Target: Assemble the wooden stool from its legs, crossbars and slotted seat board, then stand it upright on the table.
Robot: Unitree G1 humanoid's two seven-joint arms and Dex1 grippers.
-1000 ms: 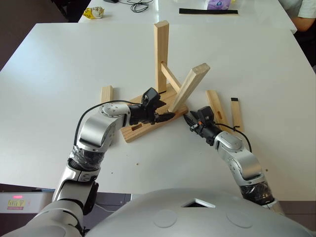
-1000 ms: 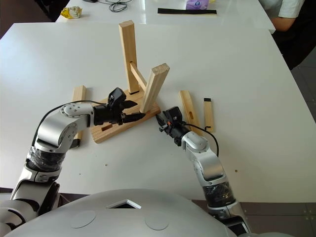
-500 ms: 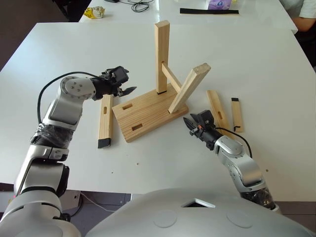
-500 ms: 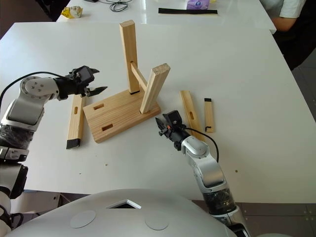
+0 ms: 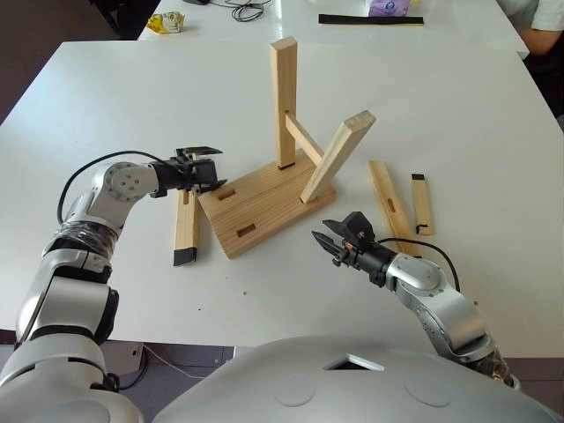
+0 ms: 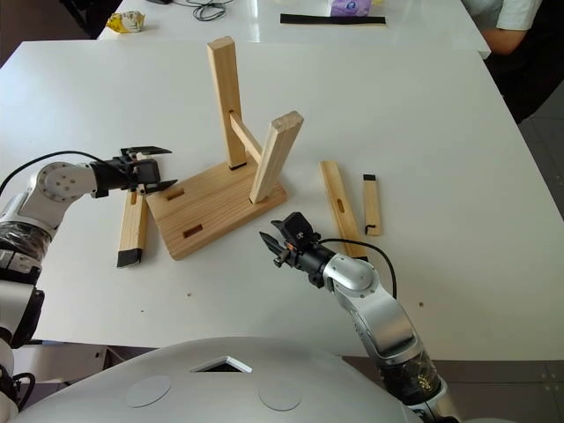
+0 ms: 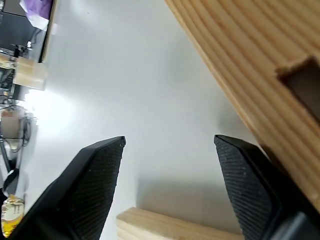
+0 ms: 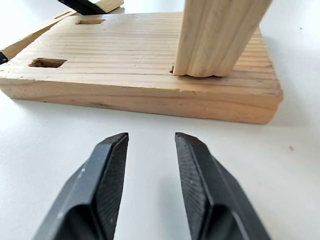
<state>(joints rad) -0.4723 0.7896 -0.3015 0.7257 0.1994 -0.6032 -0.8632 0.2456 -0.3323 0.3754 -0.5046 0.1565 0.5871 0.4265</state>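
Well, the stool is about half built, I think. On the big white table (image 5: 106,106) the seat board (image 5: 264,207) lies flat with its underside up. Two legs are already in it at the far end. The upright leg (image 5: 284,101) stands straight at 12 o'clock on the board. The leaning leg (image 5: 337,159) tilts over at 2 o'clock, but it looks like it is pushed in right. A thin crossbar (image 5: 304,141) joins those two legs. Two slots (image 5: 226,191) at the near end have nothing in them. One loose leg (image 5: 186,225) lies flat at 9 o'clock, just beside the board. The other loose leg (image 5: 388,198) lies at 3 o'clock, and the small crossbar (image 5: 422,204) lies a bit past it, also at 3 o'clock. So two legs and a crossbar must go in, and then the stool must be turned over and stood up. The left gripper (image 5: 204,167) hovers at the board's 9 o'clock corner, above the loose leg, with its fingers spread wide and holding nothing. The right gripper (image 5: 324,248) is low over the table at 5 o'clock, pointing at the board, fingers a little apart and holding nothing. I can read no words or labels on the wood.
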